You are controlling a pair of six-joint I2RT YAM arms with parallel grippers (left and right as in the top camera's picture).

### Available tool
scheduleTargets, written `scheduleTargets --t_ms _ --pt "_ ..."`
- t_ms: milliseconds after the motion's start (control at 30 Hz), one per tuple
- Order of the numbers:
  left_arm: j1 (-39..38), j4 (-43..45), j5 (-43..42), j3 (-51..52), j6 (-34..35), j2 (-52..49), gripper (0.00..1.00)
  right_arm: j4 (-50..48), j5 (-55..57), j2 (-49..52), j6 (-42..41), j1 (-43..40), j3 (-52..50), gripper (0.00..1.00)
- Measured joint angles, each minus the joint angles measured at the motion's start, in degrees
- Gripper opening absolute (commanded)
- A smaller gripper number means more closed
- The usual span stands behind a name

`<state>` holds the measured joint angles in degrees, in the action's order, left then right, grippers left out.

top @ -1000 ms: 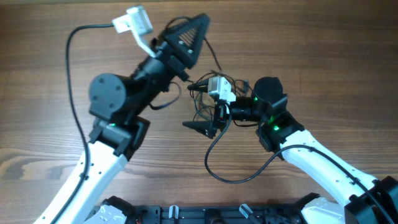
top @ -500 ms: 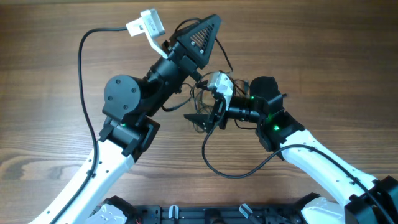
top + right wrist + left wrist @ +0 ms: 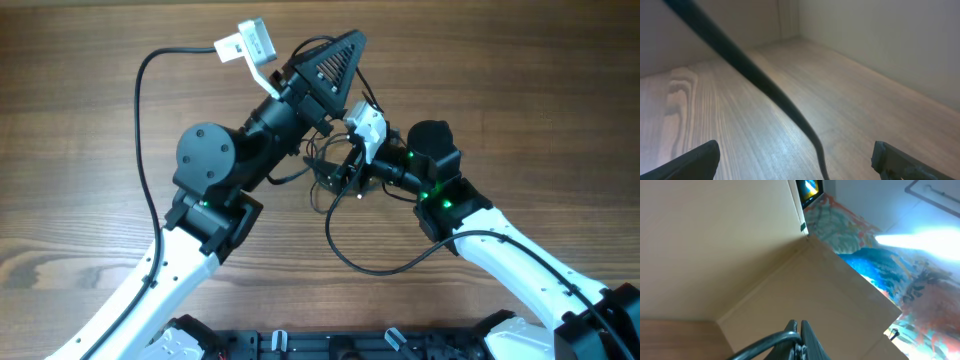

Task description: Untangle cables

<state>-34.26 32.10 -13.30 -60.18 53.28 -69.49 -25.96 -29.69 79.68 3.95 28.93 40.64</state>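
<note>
If the left gripper (image 3: 799, 330) pulled away with nothing pinning the cables (image 3: 322, 178) near the middle of the table (image 3: 90, 120), the knot could tighten, or the whole tangle could drag along. Its jaws were pressed together on one of them. The right gripper (image 3: 800, 160) gaped wide beside the tangle, holding nothing.

Cables (image 3: 320, 180) on table (image 3: 80, 100), between left arm (image 3: 205, 165) and right arm (image 3: 445, 195)

A brown wood-grain table (image 3: 70, 110) meets plain beige walls (image 3: 880, 45), and bright light (image 3: 920, 237) glares across a colourful patterned surface (image 3: 875, 267).
</note>
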Motion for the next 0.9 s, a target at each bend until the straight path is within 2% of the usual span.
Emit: scheduleTargets --t_ms 33,67,100,133,233,367,433,500,567,600,767,900 --pt "-0.59 -0.17 0.0 0.0 0.0 0.0 0.04 -0.74 0.31 0.0 0.04 0.0 0.0 0.94" --pt "-1.7 -0.33 0.0 0.0 0.0 0.0 0.04 -1.99 0.7 0.0 0.17 0.0 0.0 0.78" --pt "-2.64 -0.35 -0.02 0.0 0.0 0.0 0.04 -3.37 0.98 0.0 0.26 0.0 0.0 0.44" --pt "-3.63 -0.35 -0.02 0.0 0.0 0.0 0.04 -4.63 1.03 0.0 0.46 0.0 0.0 0.04" --pt "-4.17 -0.35 0.39 0.0 0.0 0.0 0.04 -4.83 -1.29 0.0 0.42 -0.04 0.0 0.04" --pt "-3.43 -0.98 6.08 0.0 0.0 0.0 0.04 0.48 -8.44 0.0 -3.34 -0.04 0.11 0.04" --pt "-1.4 -3.76 9.81 -0.02 0.0 -0.07 0.14 4.2 -11.17 0.0 -8.26 -0.04 0.11 0.04" --pt "2.45 -10.47 15.41 -0.39 0.09 -0.17 0.39 6.23 -13.27 -0.2 -13.53 -0.04 0.11 0.04" --pt "6.16 -19.58 19.32 -0.61 0.0 -0.15 0.59 6.67 -13.81 -2.75 -18.71 -0.2 0.09 0.04" --pt "8.52 -24.02 20.98 -0.44 -0.13 -0.37 0.64 6.54 -13.53 -5.95 -21.22 -0.74 0.11 0.04" --pt "10.78 -40.39 22.4 -0.57 -0.07 -0.37 0.72 5.49 -6.54 -23.43 -27.76 -7.02 0.11 0.04" --pt "10.75 -47.89 17.81 -0.52 -0.02 -0.37 0.74 -0.76 0.52 -31.01 -28.55 -12.55 0.11 0.04"
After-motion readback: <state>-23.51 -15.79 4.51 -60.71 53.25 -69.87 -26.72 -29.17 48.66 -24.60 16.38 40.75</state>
